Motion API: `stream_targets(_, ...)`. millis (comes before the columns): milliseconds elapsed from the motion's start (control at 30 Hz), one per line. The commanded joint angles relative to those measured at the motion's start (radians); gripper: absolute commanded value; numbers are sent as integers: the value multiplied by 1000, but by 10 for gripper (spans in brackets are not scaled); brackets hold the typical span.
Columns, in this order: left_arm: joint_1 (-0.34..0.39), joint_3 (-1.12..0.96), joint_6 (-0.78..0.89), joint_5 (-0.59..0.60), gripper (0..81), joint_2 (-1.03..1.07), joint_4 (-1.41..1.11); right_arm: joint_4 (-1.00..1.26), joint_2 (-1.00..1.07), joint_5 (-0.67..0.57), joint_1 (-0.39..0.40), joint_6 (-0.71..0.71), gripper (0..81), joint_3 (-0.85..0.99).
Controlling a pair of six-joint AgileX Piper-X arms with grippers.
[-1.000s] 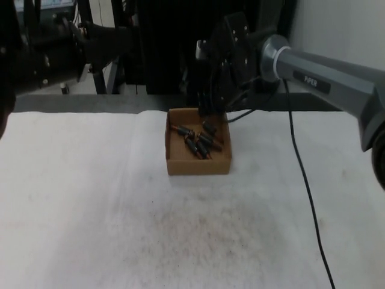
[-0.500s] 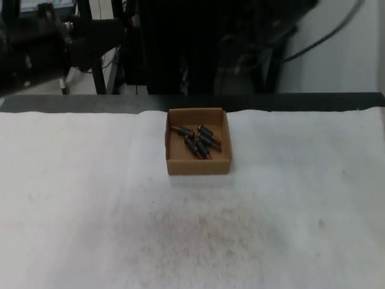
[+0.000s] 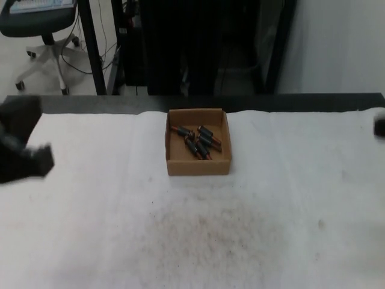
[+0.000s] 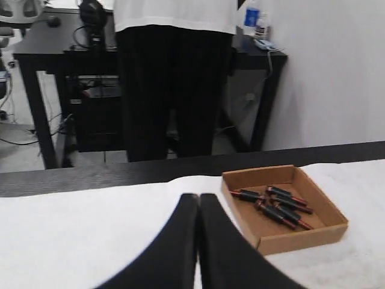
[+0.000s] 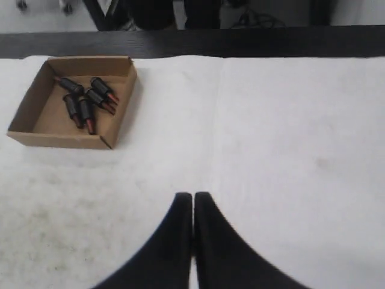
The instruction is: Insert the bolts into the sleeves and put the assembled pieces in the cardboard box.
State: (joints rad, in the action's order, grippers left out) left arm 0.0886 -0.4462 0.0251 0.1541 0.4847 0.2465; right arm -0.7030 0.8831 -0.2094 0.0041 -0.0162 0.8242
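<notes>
Cardboard box (image 3: 198, 166) stands near the far edge of the white-covered desk (image 3: 240, 229), and the assembled pieces (image 3: 197, 142), dark with reddish ends, lie in a loose heap inside it. With every piece I can see already in the box, the task looks finished or nearly so. The left gripper (image 4: 198, 198) and the right gripper (image 5: 193, 197) each have their fingers pressed together with nothing between them, and both are well apart from the box. The main risk, as I judge it, is a sweeping arm clipping the light box, shoving it across the cloth or spilling the heap. A loosely seated piece could also come apart if jostled.
</notes>
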Motion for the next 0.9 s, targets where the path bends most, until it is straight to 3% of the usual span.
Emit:
stream_targets(0, -2, 66, 0, -64, 3, -84, 59, 190, -228, -17, -50, -83, 8, -308)
stream_targets(300, -2, 249, 140, -64, 3, -193, 82, 295, -511, -53, -51, -62, 8, -582)
stream_targets(867, -2, 446, 163, -95, 3, -193, 111, 297, -520, 39, -51, -135, 8, -657)
